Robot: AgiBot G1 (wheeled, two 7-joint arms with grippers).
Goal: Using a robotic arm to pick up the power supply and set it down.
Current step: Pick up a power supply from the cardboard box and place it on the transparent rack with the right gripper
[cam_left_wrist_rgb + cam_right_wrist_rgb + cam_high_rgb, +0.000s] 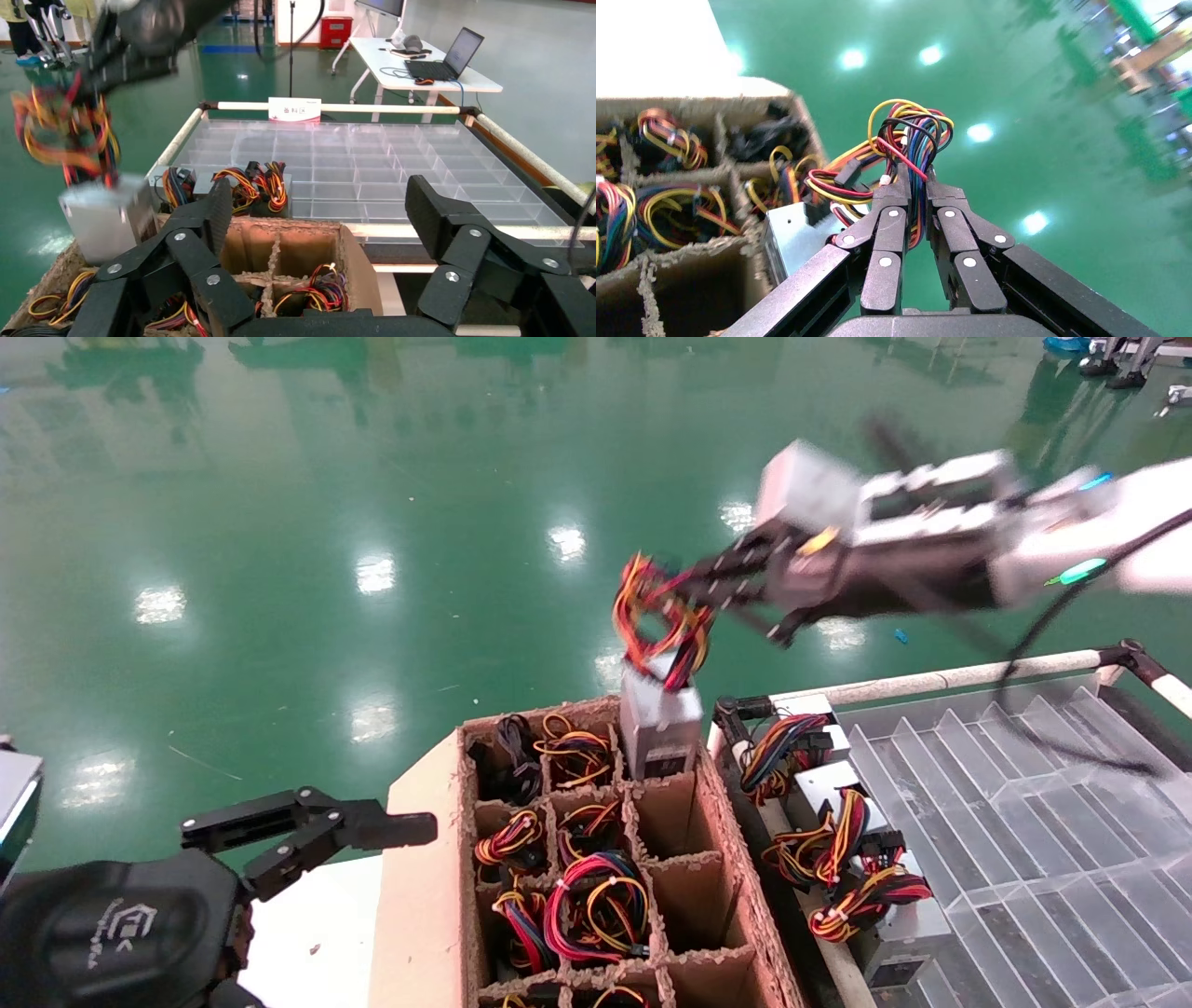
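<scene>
1. At far left, low: left gripper, parked beside the box, fingers spread wide, holding nothing.
2. Centre: cardboard box, brown, divided into cells; most left and middle cells hold coiled wire bundles, the right-hand column of cells shows bare cardboard.
3. Centre, at the box's far right corner: power supply, silver-grey, hanging by its wires, lower end at the rim of the corner cell; whether it touches the cardboard cannot be told.
4. Right of centre, above: right gripper, fingers pressed together on the wires, pinching the red, yellow and black loop.
5. Right: clear divided tray, with several more units and their wire bundles lined along its near-left edge.
</scene>
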